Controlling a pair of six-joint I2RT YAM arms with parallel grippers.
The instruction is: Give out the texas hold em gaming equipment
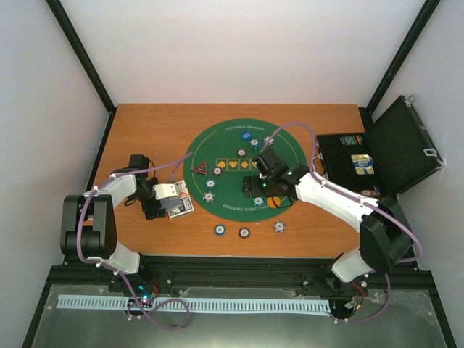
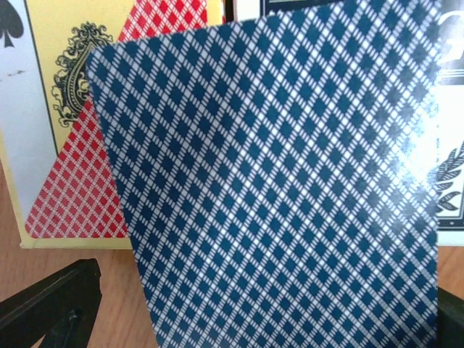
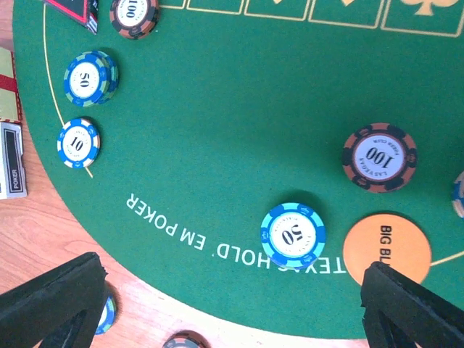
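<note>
A blue-backed playing card (image 2: 283, 181) fills the left wrist view, tilted over a yellow and red card box (image 2: 80, 167). My left gripper (image 2: 268, 312) is open, with one finger (image 2: 43, 304) at each bottom corner and the card between them. From above it (image 1: 170, 197) sits over the cards (image 1: 181, 209), left of the green mat (image 1: 217, 148). My right gripper (image 3: 232, 290) is open and empty, held well above the mat's near edge (image 1: 259, 187). A blue 50 chip (image 3: 293, 234) lies just ahead of it, beside an orange big-blind disc (image 3: 386, 249) and a brown 100 chip (image 3: 379, 156).
More chips (image 3: 90, 77) lie on the mat's left part near a red-black triangular marker (image 1: 200, 168). Three chips (image 1: 245, 233) lie on the wood in front of the mat. A blue disc (image 1: 244, 134) lies at the mat's far side. The open black case (image 1: 362, 163) stands at the right.
</note>
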